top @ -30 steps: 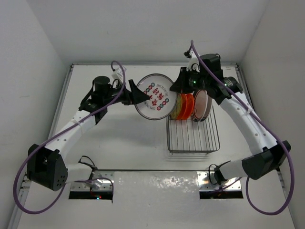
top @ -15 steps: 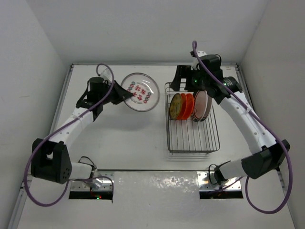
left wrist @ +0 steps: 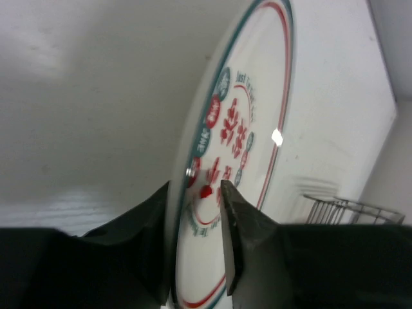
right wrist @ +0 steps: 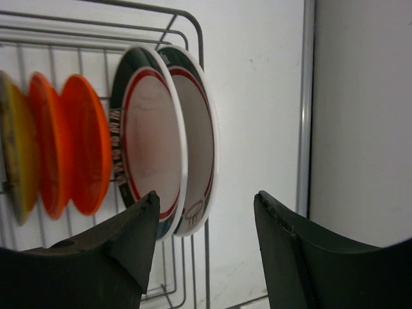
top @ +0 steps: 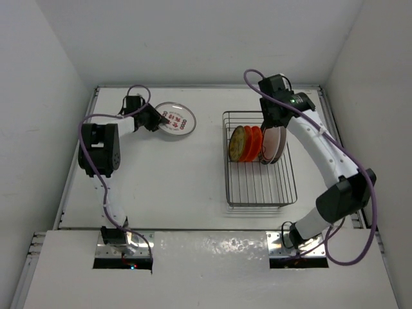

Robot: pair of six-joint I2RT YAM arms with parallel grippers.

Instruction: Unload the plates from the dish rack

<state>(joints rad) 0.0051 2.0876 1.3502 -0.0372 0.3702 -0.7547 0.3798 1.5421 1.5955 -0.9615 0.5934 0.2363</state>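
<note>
My left gripper (top: 156,120) (left wrist: 193,187) is shut on the rim of a white plate with red markings (top: 176,120) (left wrist: 248,122), held low over the table's back left. The wire dish rack (top: 261,187) (right wrist: 187,16) stands right of centre. Upright in it are a yellow-centred plate (top: 237,143) (right wrist: 13,154), orange-red plates (top: 253,143) (right wrist: 87,151) and two white plates with green-and-red rims (top: 273,143) (right wrist: 151,141). My right gripper (top: 273,121) (right wrist: 206,196) hangs open above the rack's back end, with the white plates just beyond its left finger and nothing gripped.
White walls close in the table at the back and on both sides. The right wall (right wrist: 360,109) runs close beside the rack. A raised table edge (top: 84,141) runs along the left. Purple cables loop off both arms.
The left arm has swung the red-marked plate from beside the rack to the back left and lowered it. The right gripper let go of that plate, opened, and moved over the rack's white plates.
</note>
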